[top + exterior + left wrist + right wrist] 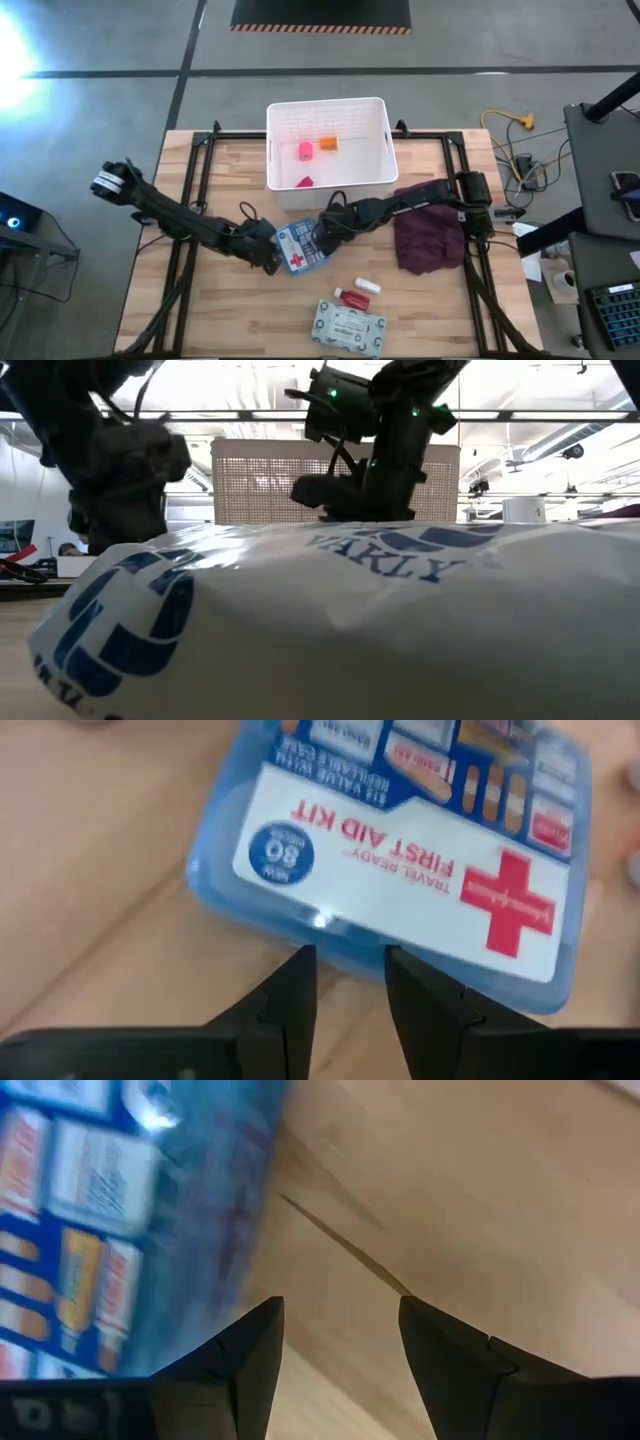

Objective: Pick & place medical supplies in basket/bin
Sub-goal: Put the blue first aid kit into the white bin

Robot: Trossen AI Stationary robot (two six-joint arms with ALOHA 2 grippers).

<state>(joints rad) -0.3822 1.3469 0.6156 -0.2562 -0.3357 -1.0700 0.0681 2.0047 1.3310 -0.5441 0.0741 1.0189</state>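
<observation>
The blue-white first aid pouch with a red cross (300,246) lies flat on the wooden table in front of the white lattice bin (372,170). My left gripper (272,258) is low at the pouch's left edge, its fingers a little apart, their tips at that edge (340,935). My right gripper (322,235) is open at the pouch's right side (200,1230), with bare wood between its fingers. A pink roll (305,150), an orange piece (328,144) and a red item (306,182) lie in the bin. The red-white tube (352,296) and the pale green wipes pack (348,325) lie near the front edge. My left gripper's fingertips (302,960) reach the pouch's edge a little above the table, from the table's left; I cannot tell whether they touch it. My right gripper has one finger (262,1330) close beside the pouch's side; I cannot tell whether it touches.
A maroon cloth (430,238) lies at the right under my right arm. A small white piece (367,286) lies by the tube. The wipes pack (330,620) fills the low view's foreground. There is bare wood at the front left and front right.
</observation>
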